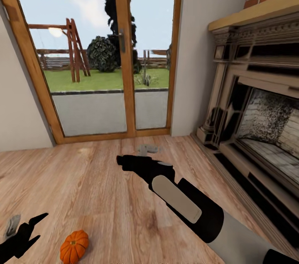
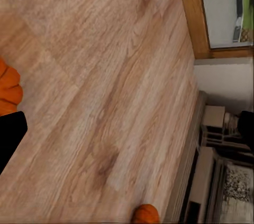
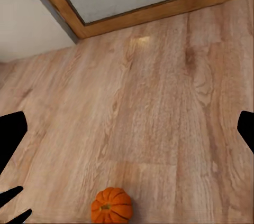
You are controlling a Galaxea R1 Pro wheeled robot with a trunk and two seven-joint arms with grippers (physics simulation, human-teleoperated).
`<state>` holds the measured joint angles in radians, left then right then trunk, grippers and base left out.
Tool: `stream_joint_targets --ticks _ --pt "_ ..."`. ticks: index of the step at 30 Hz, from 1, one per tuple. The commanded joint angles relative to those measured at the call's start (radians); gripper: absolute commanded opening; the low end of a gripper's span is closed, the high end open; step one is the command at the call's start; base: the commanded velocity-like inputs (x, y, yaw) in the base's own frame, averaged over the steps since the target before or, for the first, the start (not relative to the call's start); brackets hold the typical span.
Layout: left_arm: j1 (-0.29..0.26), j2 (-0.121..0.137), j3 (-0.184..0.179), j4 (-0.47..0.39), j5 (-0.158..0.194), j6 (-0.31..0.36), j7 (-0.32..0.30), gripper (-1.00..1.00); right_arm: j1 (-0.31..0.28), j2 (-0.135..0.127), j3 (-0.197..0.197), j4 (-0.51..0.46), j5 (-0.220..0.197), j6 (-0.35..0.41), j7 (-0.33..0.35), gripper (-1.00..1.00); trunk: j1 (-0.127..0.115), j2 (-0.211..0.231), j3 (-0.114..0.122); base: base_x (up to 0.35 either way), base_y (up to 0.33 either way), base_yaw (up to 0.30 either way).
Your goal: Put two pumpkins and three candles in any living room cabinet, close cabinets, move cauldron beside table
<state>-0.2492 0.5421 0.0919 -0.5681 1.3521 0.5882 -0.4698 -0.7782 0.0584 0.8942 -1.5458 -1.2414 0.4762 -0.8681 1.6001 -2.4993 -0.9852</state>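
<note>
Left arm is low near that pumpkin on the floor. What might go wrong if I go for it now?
1. The pumpkin is round and sits loose on bare floor, so the open left end effector beside it may nudge it rolling.
2. It lies at the head view's bottom edge, so the grasp may be poorly seen.

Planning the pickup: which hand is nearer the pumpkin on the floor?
Left. The left hand hangs open just beside the pumpkin, at its left. The right hand is farther off, out toward the glass door.
</note>
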Motion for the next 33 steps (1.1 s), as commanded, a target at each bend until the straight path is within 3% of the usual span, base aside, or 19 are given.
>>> stream_joint_targets --ticks 1,2,6,8,22,33 --pt "0.001 0.001 -0.008 0.031 -0.014 0.005 -0.077 1.00 -0.001 -0.026 -0.002 -0.002 -0.011 -0.001 0.130 1.00 0.000 -0.001 -0.005 0.000 0.000 0.000" --pt "0.001 0.000 -0.009 0.041 -0.024 0.005 -0.094 1.00 -0.001 -0.035 -0.002 -0.002 -0.012 -0.002 0.158 1.00 0.001 -0.001 -0.009 0.000 0.000 0.000" --pt "0.002 -0.004 -0.007 0.093 -0.120 -0.004 -0.173 1.00 -0.001 -0.102 -0.002 -0.001 -0.014 -0.004 0.265 1.00 0.003 -0.002 -0.024 0.000 0.000 0.000" --pt "0.002 -0.007 -0.007 0.098 -0.135 -0.018 -0.182 1.00 -0.001 -0.111 -0.001 -0.001 -0.015 -0.006 0.277 1.00 0.003 -0.003 -0.032 0.000 0.000 0.000" --pt "0.002 -0.015 -0.009 0.108 -0.148 -0.073 -0.181 1.00 -0.001 -0.117 0.000 -0.001 -0.015 -0.006 0.285 1.00 0.010 -0.006 -0.086 0.000 0.000 0.000" --pt "0.002 -0.016 -0.009 0.109 -0.148 -0.079 -0.185 1.00 -0.001 -0.118 -0.001 -0.001 -0.016 -0.008 0.293 1.00 0.015 -0.008 -0.129 0.000 0.000 0.000"
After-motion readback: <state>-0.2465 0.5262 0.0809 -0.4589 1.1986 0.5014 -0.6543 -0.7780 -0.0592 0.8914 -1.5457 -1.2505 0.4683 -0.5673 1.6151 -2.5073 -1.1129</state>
